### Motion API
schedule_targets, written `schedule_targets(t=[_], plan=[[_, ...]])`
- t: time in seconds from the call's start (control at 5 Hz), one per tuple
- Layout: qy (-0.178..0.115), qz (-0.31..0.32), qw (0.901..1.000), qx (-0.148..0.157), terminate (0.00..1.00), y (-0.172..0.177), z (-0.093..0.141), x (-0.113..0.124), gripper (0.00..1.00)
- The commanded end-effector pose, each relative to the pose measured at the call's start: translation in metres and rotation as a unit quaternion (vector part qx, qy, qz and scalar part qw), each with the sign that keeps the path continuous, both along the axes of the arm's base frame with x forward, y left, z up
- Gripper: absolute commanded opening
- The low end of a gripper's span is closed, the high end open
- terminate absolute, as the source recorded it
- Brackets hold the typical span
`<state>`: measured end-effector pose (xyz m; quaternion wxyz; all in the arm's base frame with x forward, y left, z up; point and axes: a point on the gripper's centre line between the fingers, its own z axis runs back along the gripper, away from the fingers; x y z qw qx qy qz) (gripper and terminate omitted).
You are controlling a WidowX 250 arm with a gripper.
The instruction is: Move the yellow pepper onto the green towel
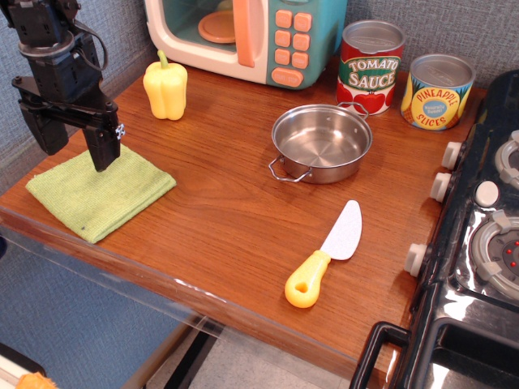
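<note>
Black gripper (pixel 71 146) at far left, fingers spread wide and empty, hanging over the far edge of the green towel (pixel 101 194). Yellow pepper (pixel 165 88) upright behind the towel, apart from it, just before the toy microwave (pixel 243 36). Right of the towel, a steel pot (pixel 321 143), then a yellow-handled knife (pixel 324 255), tomato sauce can (pixel 370 66), pineapple can (pixel 437 91), toy stove (pixel 478 243).

wall (pixel 486 24): grey textured | counter (pixel 235 219): brown wood | floor: light grey speckled
</note>
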<state>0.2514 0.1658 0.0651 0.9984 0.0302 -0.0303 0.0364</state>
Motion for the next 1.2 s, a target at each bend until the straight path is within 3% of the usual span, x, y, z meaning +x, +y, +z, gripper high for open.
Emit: schedule_targets(t=[0.0,0.2,0.6,1.0], plan=[[0.0,0.0,1.0,0.0,0.0,0.0,0.0,0.0,1.0],[-0.038,0.033,0.9987,-0.011,0.0,-0.005,0.025,0.047,1.0],[-0.057,0.086,0.9946,-0.011,0.0,-0.013,0.039,0.123,1.0],[-0.055,0.115,0.9915,0.025,0.0,-0.002,0.028,0.159,1.0]])
